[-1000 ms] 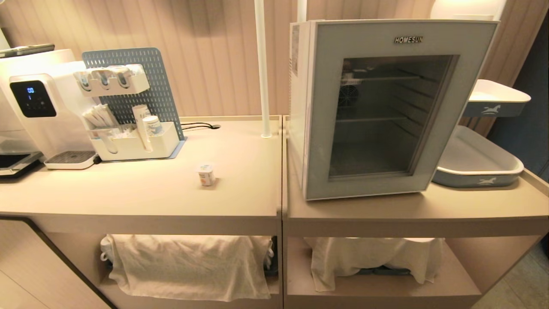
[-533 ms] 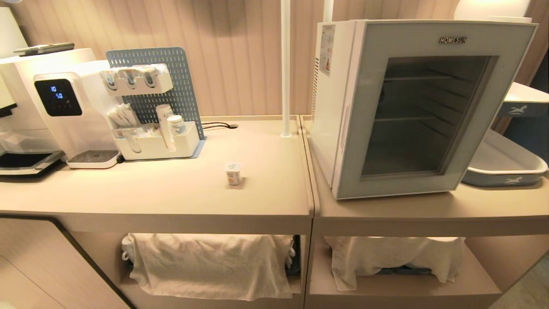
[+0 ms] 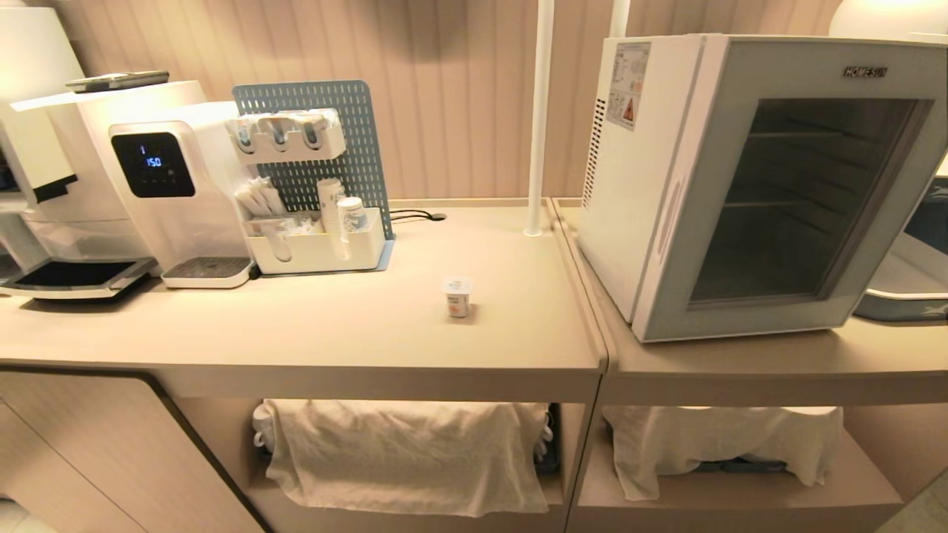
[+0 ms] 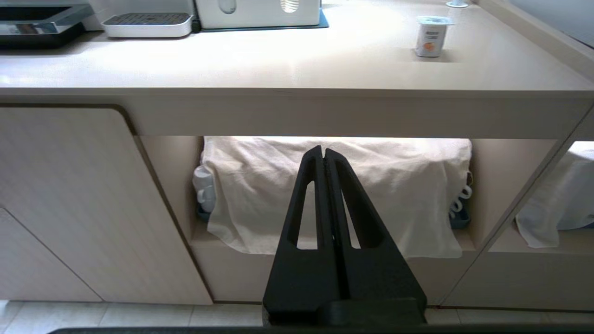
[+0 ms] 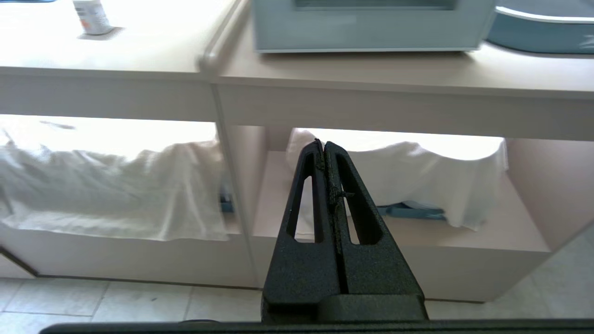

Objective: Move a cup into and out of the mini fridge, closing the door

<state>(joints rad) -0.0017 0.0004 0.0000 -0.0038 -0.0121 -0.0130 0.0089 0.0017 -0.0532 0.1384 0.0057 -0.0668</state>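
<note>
The whole view has slid across: the camera on the head has swung to the robot's left, so the bench [image 3: 311, 333] now fills the middle and the mini fridge [image 3: 748, 185] sits off to the right edge. Nothing on the bench has itself moved; it is the robot that has repositioned. The cup [image 3: 458, 296] stands upright on the open bench surface, alone, well apart from the fridge and near the seam between the two bench sections. That puts it closer to the centre of the head view, which I read as lining up for the pick.

The door [image 3: 800, 200] is shut, its dark glass showing bare wire shelves inside. So the first steps are all ahead: open the door, then get the cup in.

Neither arm shows in the head view. The left end effector [image 4: 323, 153] hangs low in front of the cloth-draped shelf [image 4: 334, 195] under the bench, fingers pressed together and holding nothing. The right end effector [image 5: 323, 146] is the same, closed on nothing, down below the bench edge beneath the fridge. On the left stands a water dispenser [image 3: 170, 192], well clear of the cup.
</note>
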